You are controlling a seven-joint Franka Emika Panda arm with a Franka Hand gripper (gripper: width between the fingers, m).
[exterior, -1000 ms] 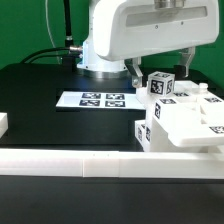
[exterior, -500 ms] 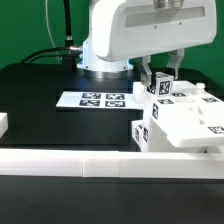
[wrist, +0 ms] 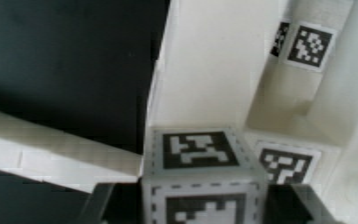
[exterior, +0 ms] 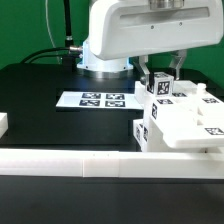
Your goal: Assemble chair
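Note:
The chair's white parts stand clustered at the exterior view's right, with a large blocky piece [exterior: 185, 122] in front. On top of the cluster sits a small square-ended white post [exterior: 160, 87] with black-and-white tags. My gripper [exterior: 161, 80] comes down from above and is shut on this post, one dark finger on each side. In the wrist view the post's tagged end [wrist: 201, 152] fills the space between my fingers [wrist: 115, 205], and a long white chair slab [wrist: 211, 70] with two more tags runs past it.
The marker board [exterior: 98, 100] lies flat on the black table, left of the chair parts. A long low white border wall [exterior: 70, 163] runs along the front edge. A small white block [exterior: 3, 124] sits at the far left. The arm's base [exterior: 100, 55] and cables stand behind.
The fingers, open on either side of the tagged post a second ago, have shut on it. The post has stayed in the same place.

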